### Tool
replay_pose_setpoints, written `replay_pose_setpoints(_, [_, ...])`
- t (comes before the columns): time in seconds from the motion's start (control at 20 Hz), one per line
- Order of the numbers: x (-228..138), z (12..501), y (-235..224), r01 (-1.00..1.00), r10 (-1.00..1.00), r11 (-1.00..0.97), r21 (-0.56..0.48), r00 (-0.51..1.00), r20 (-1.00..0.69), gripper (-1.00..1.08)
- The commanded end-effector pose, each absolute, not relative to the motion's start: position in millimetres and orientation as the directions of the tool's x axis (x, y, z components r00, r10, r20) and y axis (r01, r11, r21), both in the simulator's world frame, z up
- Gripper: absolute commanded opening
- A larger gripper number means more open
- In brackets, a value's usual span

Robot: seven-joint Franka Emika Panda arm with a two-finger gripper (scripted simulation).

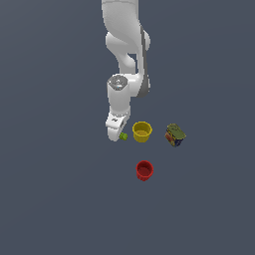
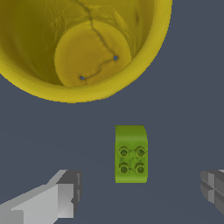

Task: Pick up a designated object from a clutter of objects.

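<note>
The designated object is a small lime-green studded block (image 2: 131, 154) lying on the grey floor. In the exterior view the green block (image 1: 123, 136) peeks out just to the right of the white hand. My gripper (image 2: 140, 194) hovers over it, open, with one grey finger (image 2: 61, 197) on one side and the other finger (image 2: 213, 188) on the far side; nothing is between them. The block lies between the fingers' line and the yellow cup (image 2: 83, 48). In the exterior view the gripper (image 1: 115, 135) is plainly visible at the end of the arm.
The yellow cup (image 1: 142, 132) stands right next to the green block. A red cup (image 1: 144, 170) sits nearer the camera. An olive patterned box (image 1: 175, 135) lies at the exterior view's right of the yellow cup. All rest on a grey floor.
</note>
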State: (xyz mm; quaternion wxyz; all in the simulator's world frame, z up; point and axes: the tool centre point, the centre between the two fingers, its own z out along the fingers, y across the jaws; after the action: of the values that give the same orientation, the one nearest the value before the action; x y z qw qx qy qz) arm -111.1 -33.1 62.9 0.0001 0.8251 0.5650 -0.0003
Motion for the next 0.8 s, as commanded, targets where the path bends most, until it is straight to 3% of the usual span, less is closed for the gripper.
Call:
replay_pose_setpoints(0.0, [-111.1,62.9,-33.0,0.932,0.932,-0.361,0.0,0.361,-0.001,1.0])
replay_pose_setpoints(0.75, [-112.4,20.2,-33.1,0.934,0.934,-0.357,0.0,0.357,-0.001,1.0])
